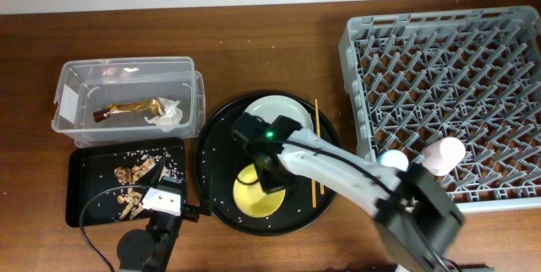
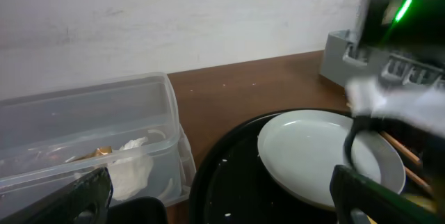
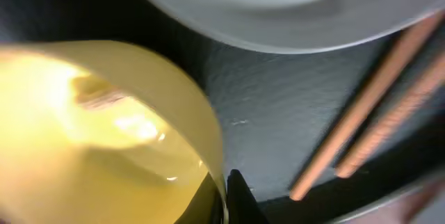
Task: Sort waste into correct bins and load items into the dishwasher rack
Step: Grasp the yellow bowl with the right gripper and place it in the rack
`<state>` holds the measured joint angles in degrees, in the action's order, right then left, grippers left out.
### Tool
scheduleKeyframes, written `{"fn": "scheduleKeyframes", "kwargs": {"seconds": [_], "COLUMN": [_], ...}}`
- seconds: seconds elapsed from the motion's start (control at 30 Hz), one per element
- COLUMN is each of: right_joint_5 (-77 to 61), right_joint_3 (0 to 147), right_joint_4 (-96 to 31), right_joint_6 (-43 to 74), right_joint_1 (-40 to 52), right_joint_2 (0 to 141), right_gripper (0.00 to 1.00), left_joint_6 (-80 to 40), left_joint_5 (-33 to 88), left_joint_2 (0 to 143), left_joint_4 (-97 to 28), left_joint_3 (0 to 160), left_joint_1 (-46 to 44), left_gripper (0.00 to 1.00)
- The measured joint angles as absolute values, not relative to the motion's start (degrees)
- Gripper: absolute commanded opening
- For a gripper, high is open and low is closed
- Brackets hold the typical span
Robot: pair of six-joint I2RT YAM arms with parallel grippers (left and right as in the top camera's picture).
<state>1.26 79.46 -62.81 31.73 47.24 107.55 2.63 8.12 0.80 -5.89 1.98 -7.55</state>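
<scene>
1. Over the large round black tray [image 1: 215, 147], the right end effector [image 1: 269, 179] is reaching down at the small yellow bowl [image 1: 254, 198]. One dark fingertip [image 3: 236, 197] is sitting just outside the rim; the jaws are gripping the bowl.
2. The pale grey-green plate [image 1: 283, 110] is lying on the same tray, behind the bowl. The chopsticks [image 1: 317, 120] are lying side by side along the plate's right edge.
3. The left end effector [image 2: 219, 186] is hovering over the near right corner of the shallow black tray [image 1: 84, 179], fingers spread wide, holding nothing.
4. Brownish food chunks [image 1: 133, 173] and scattered rice grains are lying in that black tray.
5. The clear tub [image 1: 72, 95] is sitting on the desk [image 1: 254, 44] just behind it — the brown-gold wrapper [image 1: 127, 108] and the crumpled white tissue [image 1: 167, 116] are resting inside.
6. The grey dishwasher rack [image 1: 439, 61] is standing at the right of the desk — the light blue cup [image 1: 393, 160] and pink cup [image 1: 445, 152] are sitting side by side near its front edge, beside the right arm.
</scene>
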Motion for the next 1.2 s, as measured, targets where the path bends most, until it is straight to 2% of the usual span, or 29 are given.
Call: {"fn": "scheduleKeyframes", "kwargs": {"seconds": [0.1,0.17,0.27,0.4,0.53,0.7,0.87,0.97,1.1,1.13,1.2], "right_joint_5": [10.9,22.8,38.7,47.3,63.2,67.5,68.5,72.2,75.0,75.1,75.1], "right_joint_3": [79.4,79.5,79.6,79.6,79.6,79.6,79.6,79.6,79.6,79.6,79.6], "right_joint_4": [-65.3,-68.3,-70.5,-70.6,-65.8,-62.3,-59.4,-58.9,-58.4,-58.0,-58.0], "right_joint_6": [31.7,31.7,31.7,31.6,31.4,31.3,26.6,23.6,22.7,22.5,22.4], "right_joint_1": [45.1,42.9,35.5,26.3,15.7,6.7,6.1,9.6,13.8,15.0,15.4], "right_joint_2": [94.9,85.6,79.8,79.8,82.5,88.1,99.8,107.0,108.5,108.9,109.0], "right_gripper": [0.04,0.04,0.04,0.04,0.04,0.04,0.04,0.04,0.04,0.06,0.18], "left_joint_6": [2.6,2.6,2.6,2.6,2.6,2.6,2.6,2.6,2.6,2.6,2.6], "left_joint_5": [8.1,8.1,8.1,8.1,8.1,8.1,8.1,8.1,8.1,8.1,8.1], "left_joint_2": [0.8,0.8,0.8,0.8,0.8,0.8,0.8,0.8,0.8,0.8,0.8], "left_joint_4": [-5.9,-5.9,-5.9,-5.9,-5.8,-5.8,-5.8,-5.8,-5.8,-5.8,-5.8], "left_joint_3": [2.0,2.0,2.0,2.0,2.0,2.0,2.0,2.0,2.0,2.0,2.0], "left_joint_1": [-7.6,-7.6,-7.6,-7.6,-7.6,-7.6,-7.6,-7.6,-7.6,-7.6,-7.6], "left_gripper": [0.99,1.00,1.00,1.00,1.00,1.00,1.00,0.99,0.99,1.00,0.99]}}
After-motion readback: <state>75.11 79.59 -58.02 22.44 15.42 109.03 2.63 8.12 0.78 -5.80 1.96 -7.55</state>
